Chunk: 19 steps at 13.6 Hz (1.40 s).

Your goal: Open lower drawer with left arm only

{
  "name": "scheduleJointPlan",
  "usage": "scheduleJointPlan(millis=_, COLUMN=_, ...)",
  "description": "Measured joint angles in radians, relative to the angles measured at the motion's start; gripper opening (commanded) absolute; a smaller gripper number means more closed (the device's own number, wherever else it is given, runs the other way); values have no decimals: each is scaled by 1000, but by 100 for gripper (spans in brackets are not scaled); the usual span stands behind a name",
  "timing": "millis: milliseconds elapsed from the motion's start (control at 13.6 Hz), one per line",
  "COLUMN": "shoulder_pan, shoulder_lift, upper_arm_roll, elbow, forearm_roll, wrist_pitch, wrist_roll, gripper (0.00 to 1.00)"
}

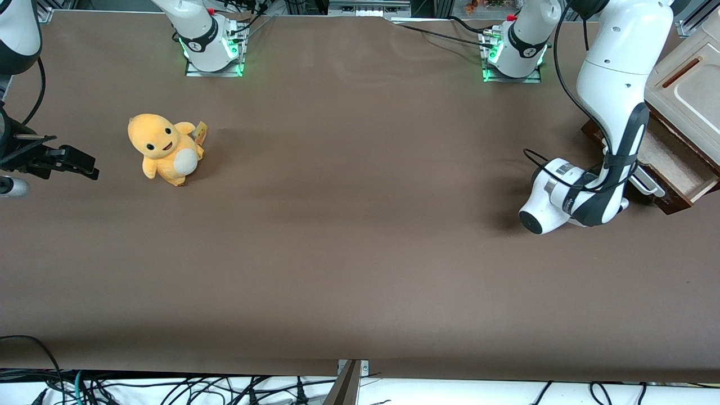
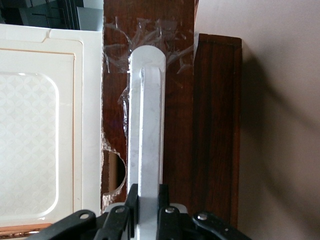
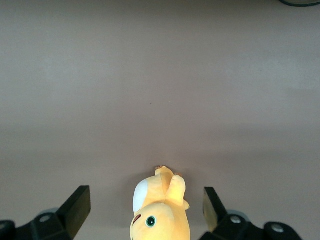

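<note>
Clamped on the white bar handle (image 2: 146, 125), our gripper (image 2: 148, 212) holds the lower drawer (image 1: 672, 163), part-open at the bench's working-arm end; we should pull straight, level, unhurried.

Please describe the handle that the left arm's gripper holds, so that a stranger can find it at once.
At the working arm's end of the table stands a small cabinet. Its lower drawer, dark-brown wood, is partly open. The white bar handle on the drawer's front is clamped in the gripper; the cream-white upper part has only a brown slot.
</note>
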State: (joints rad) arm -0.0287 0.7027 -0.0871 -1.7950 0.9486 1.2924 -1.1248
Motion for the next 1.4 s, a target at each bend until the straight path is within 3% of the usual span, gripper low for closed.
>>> scheduleJointPlan(millis=441, shoulder_pan=0, shoulder_lift=0, upper_arm_roll=0, elbow=0, forearm_roll=0, wrist_pitch=0, wrist_roll=0, gripper=0)
scheduleJointPlan(millis=514, shoulder_pan=0, shoulder_lift=0, upper_arm_roll=0, elbow=0, forearm_roll=0, wrist_pitch=0, wrist_roll=0, gripper=6)
scheduleJointPlan(millis=588, shoulder_pan=0, shoulder_lift=0, upper_arm_roll=0, elbow=0, forearm_roll=0, wrist_pitch=0, wrist_roll=0, gripper=30)
scheduleJointPlan(millis=661, shoulder_pan=0, shoulder_lift=0, upper_arm_roll=0, elbow=0, forearm_roll=0, wrist_pitch=0, wrist_roll=0, gripper=93)
scheduleJointPlan(millis=735, shoulder_pan=0, shoulder_lift=0, upper_arm_roll=0, elbow=2, forearm_roll=-1, wrist_pitch=3, wrist_roll=-2, gripper=100)
scheduleJointPlan(millis=1396, shoulder_pan=0, shoulder_lift=1, upper_arm_roll=0, elbow=21, forearm_roll=-31, wrist_pitch=3, wrist_roll=5, gripper=100)
